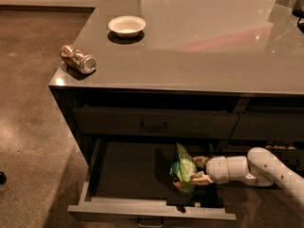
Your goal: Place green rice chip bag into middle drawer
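Note:
The green rice chip bag (183,169) stands on edge inside the open middle drawer (152,208), at its right part, low over the dark floor. My gripper (198,170) comes in from the right on a white arm and is open at the bag's right side. The drawer is pulled out below the counter, with a pale grey rim and a small metal pull on its front. I cannot tell whether the bag touches the drawer floor.
A closed dark drawer front with a black bar handle (153,125) sits above the open drawer. On the grey counter top (199,46) stand a white bowl (126,25) and a brown-silver can (77,59) lying on its side near the left edge.

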`<state>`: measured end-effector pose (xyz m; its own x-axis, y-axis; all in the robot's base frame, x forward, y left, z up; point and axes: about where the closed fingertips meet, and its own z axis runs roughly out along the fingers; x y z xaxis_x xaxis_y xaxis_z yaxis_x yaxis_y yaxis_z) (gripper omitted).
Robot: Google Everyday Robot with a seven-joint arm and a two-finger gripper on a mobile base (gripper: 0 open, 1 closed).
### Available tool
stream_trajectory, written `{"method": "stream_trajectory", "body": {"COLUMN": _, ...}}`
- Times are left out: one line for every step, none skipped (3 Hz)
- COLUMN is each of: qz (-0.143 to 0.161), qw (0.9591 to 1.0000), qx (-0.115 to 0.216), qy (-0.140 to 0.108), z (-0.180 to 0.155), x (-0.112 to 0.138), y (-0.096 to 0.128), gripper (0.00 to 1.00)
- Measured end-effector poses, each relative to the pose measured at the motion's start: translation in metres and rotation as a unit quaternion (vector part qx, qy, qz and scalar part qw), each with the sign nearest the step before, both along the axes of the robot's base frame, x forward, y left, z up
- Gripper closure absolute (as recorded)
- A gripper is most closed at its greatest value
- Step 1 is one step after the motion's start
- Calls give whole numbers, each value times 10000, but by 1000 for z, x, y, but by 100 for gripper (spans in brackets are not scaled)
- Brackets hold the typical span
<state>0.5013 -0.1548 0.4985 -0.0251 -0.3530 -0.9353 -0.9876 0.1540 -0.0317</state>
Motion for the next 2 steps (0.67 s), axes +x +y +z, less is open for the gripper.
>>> {"method": "stream_trajectory", "body": {"qz": 37, "qw": 10000, "qx": 12, "qy": 14, "z": 0, "x": 0, "y": 4, "gripper": 0}}
{"method": "stream_trajectory", "body": {"qz": 37, "qw": 10000, "qx": 13, "qy": 14, "z": 0, "x": 0, "y": 4, "gripper": 0}}
